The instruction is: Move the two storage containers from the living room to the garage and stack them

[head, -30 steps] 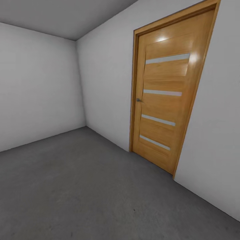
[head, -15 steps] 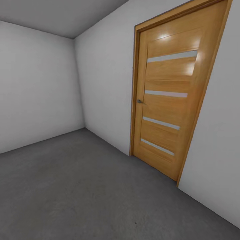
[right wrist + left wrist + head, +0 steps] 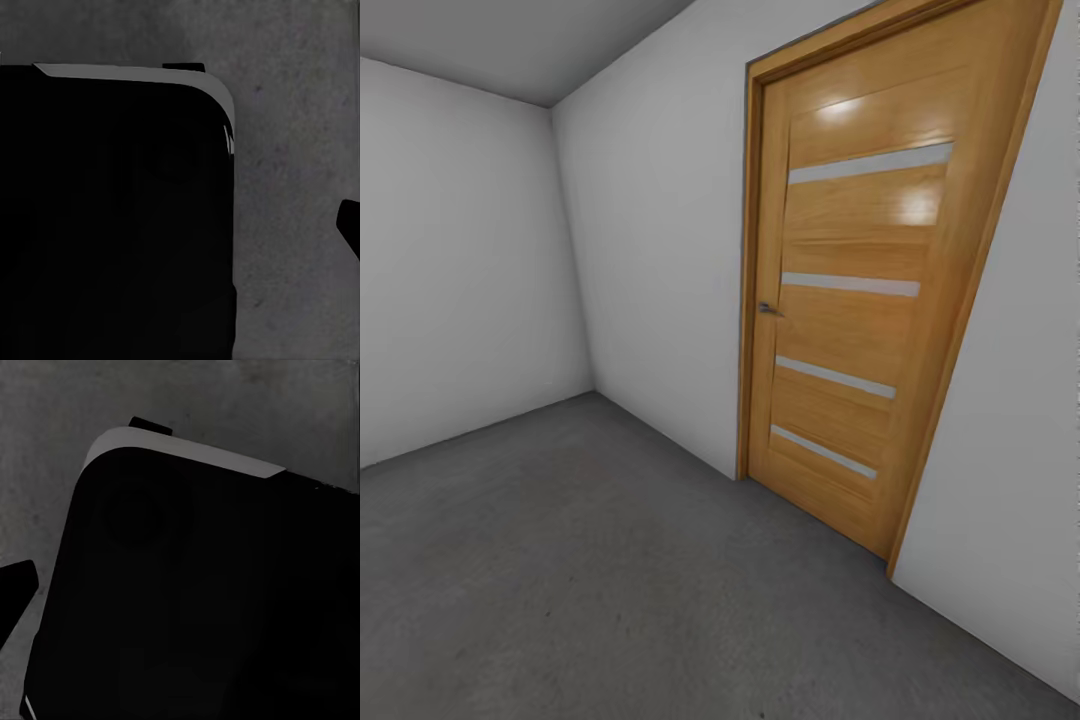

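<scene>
The two storage containers are out of view. I am in the garage, a bare room with white-grey walls [image 3: 460,280] and a dark grey concrete floor [image 3: 610,580]. Both wrist views look down at that floor [image 3: 247,405] [image 3: 292,150] past a large black rounded body [image 3: 187,600] [image 3: 112,225] of the robot. One dark fingertip [image 3: 15,589] of my left gripper pokes in at the picture's edge, and one dark fingertip [image 3: 349,225] of my right gripper does the same. Neither view lets me judge whether the jaws are open or shut.
A shut wooden door [image 3: 850,300] with pale horizontal slats and a small metal handle [image 3: 767,309] stands in the right-hand wall. The room's corner [image 3: 570,270] lies ahead to the left, with open floor in front of it.
The whole head view has shifted: the door looms larger and its frame sits further left, so the camera has moved nearer. Nothing in the room itself has moved.
</scene>
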Tool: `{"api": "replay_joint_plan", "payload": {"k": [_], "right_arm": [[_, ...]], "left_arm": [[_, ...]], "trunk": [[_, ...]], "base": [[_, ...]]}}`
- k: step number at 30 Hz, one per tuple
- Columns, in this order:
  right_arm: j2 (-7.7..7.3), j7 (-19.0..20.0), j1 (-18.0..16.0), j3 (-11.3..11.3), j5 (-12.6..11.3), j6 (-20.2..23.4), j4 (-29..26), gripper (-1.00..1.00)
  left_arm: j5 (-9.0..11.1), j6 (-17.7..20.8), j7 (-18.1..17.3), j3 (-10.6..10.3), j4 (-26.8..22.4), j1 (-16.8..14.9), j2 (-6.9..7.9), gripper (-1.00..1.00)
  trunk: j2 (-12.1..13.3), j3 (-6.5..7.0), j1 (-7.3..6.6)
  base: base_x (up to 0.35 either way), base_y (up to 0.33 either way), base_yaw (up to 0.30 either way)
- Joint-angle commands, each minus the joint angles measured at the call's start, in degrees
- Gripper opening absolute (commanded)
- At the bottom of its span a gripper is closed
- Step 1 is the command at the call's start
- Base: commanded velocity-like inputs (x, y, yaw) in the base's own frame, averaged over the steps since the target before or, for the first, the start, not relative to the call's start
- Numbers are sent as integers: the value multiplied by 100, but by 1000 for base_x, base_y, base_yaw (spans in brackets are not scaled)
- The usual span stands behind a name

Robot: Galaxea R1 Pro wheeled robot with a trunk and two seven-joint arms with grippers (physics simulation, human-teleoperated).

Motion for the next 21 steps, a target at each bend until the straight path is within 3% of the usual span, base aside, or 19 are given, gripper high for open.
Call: {"api": "replay_joint_plan", "payload": {"k": [1,21], "right_arm": [[0,-1,-1,-10,-4,-19,1,100],[0,-1,-1,-24,-23,-13,1,100]], "left_arm": [[5,-17,2,30,5,-2,-2,100],[5,-16,2,30,3,-2,-3,100]], "trunk": [[-2,-5,3],[-2,-5,3]], "base": [[325,86,-242],[325,117,-246]]}}
